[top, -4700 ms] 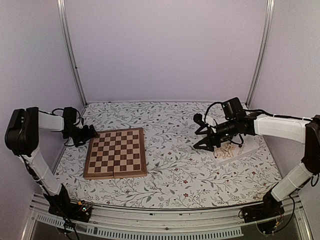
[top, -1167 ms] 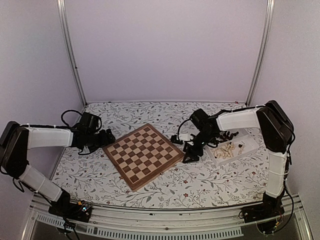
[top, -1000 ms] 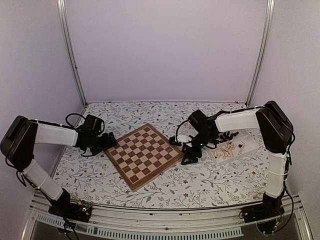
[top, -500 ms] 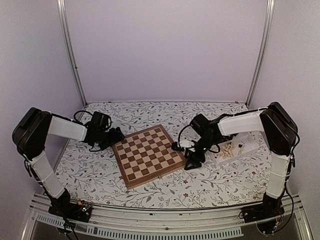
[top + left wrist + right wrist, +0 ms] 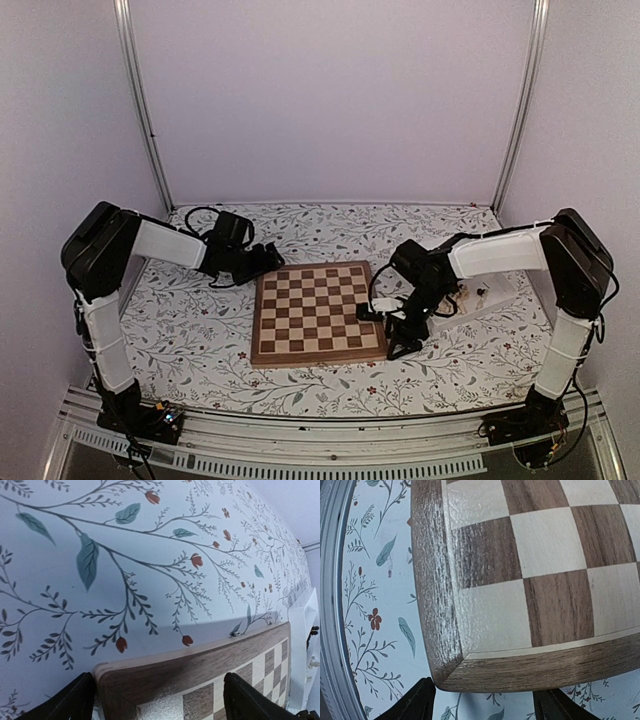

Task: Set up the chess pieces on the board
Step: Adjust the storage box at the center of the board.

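The board lies flat at the table's middle, square to the front edge, with no pieces on it. My left gripper is open at the board's far left corner. In the left wrist view the left gripper straddles that corner of the board. My right gripper is open at the near right corner. In the right wrist view the right gripper straddles that corner of the board. Pale chess pieces lie in the white tray, partly hidden by my right arm.
The tray stands at the right, close to the board's right side, and its edge shows in the left wrist view. A metal rail runs along the table's near edge. Floral cloth covers the table.
The board has slid to the right and turned from a diagonal lie to square with the table. Both grippers have moved with it, staying at opposite corners.
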